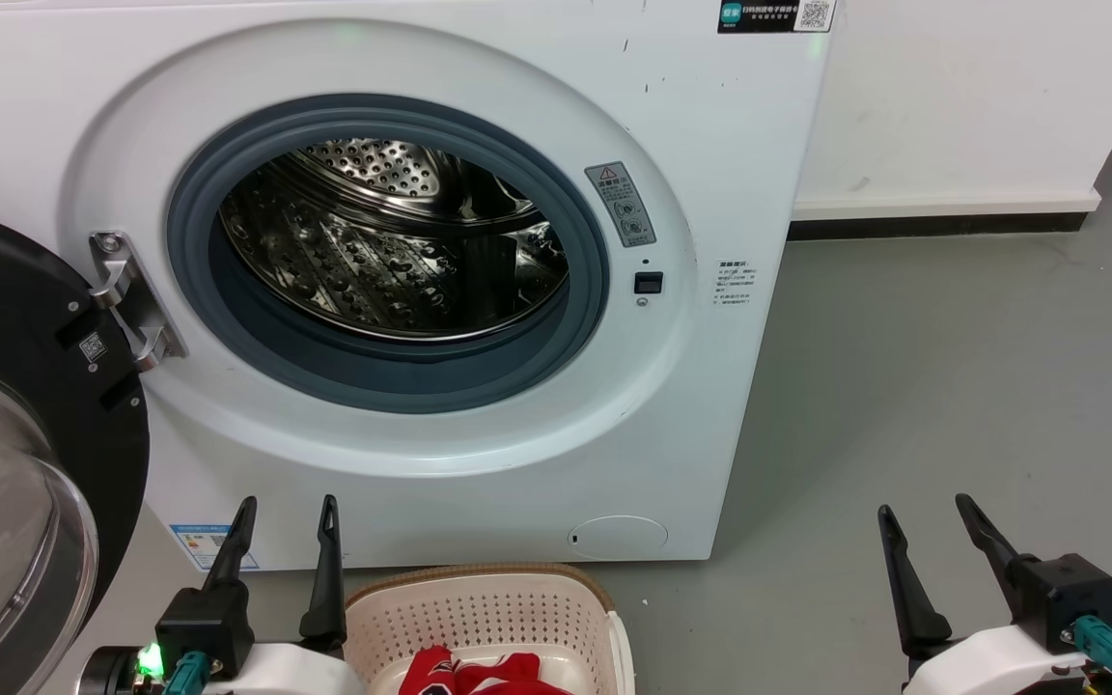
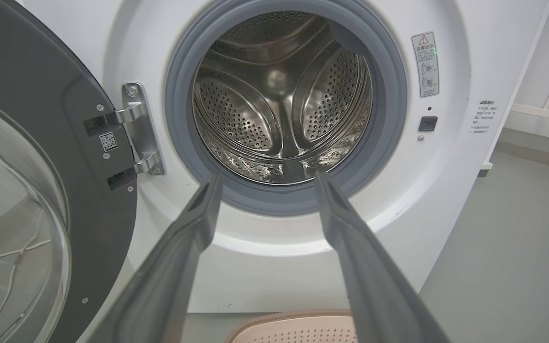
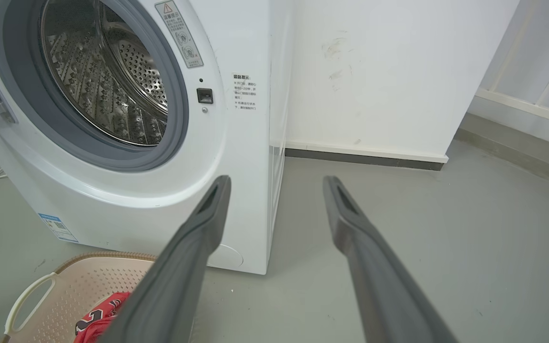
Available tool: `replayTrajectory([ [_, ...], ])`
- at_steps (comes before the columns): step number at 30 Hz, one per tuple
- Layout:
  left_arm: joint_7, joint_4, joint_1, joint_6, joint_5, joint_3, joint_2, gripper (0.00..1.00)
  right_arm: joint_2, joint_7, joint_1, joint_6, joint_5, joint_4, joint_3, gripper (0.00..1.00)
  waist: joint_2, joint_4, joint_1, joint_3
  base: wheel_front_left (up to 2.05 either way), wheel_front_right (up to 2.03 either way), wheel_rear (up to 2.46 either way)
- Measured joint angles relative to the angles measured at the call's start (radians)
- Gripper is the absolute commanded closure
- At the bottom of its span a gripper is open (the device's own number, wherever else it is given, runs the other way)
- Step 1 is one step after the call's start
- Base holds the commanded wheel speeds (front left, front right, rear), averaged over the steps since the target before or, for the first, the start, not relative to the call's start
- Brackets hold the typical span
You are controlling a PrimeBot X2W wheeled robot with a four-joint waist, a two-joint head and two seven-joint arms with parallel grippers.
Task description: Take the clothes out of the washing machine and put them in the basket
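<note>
The left pincer (image 1: 288, 504) stands at the lower left, its two dark fingers spread wide with only air between them, and points at the washing machine (image 1: 730, 386). The right pincer (image 1: 925, 506) is just as wide and grips nothing; it hangs over the grey floor (image 1: 952, 386), well apart from the machine's right side.

Just beside the left pincer sits the cream basket (image 1: 479, 577), close to the foot of the machine. Its near half is cut off by the bottom edge of the head view. Inside lie the red clothes (image 1: 479, 673), crumpled, with only the top folds showing. In the right wrist view a finger hides part of them.

The black-framed glass door (image 1: 25, 319) hangs open on the left, cropped by the frame. The grey rubber rim hides the lower front of the steel drum (image 1: 392, 241).
</note>
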Motion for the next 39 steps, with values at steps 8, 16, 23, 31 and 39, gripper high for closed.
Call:
replayTrajectory([
  [8, 0.007, -0.002, 0.000, 0.002, -0.008, -0.002, 0.007, 0.00, 0.000, -0.006, 0.000, 0.000, 0.004, 0.005, 0.004, 0.00, 0.0000, 0.001, 0.0000, 0.003, 0.00, 0.00, 0.00],
  [16, 0.014, 0.037, 0.017, 0.001, -0.018, -0.007, -0.004, 1.00, 0.000, -0.006, 0.010, 0.000, 0.013, 0.044, 0.008, 1.00, 0.0000, 0.002, 0.0000, 0.005, 0.00, 0.00, 0.00],
  [23, 0.044, 0.056, 0.012, -0.016, -0.151, 0.013, -0.011, 1.00, -0.004, -0.004, 0.008, 0.000, 0.169, 0.068, 0.008, 1.00, 0.0000, 0.002, 0.0000, 0.008, 0.00, 0.00, 0.00],
  [31, 0.073, 0.069, -0.001, -0.035, -0.296, 0.031, -0.025, 1.00, -0.010, -0.002, -0.010, 0.000, 0.337, 0.099, 0.007, 1.00, 0.0000, 0.002, 0.0000, 0.011, 0.00, 0.00, 0.00],
  [39, 0.102, 0.080, -0.016, -0.053, -0.428, 0.051, -0.031, 1.00, -0.014, -0.001, -0.038, 0.000, 0.490, 0.120, 0.004, 1.00, 0.0000, 0.002, 0.0000, 0.015, 0.00, 0.00, 0.00],
])
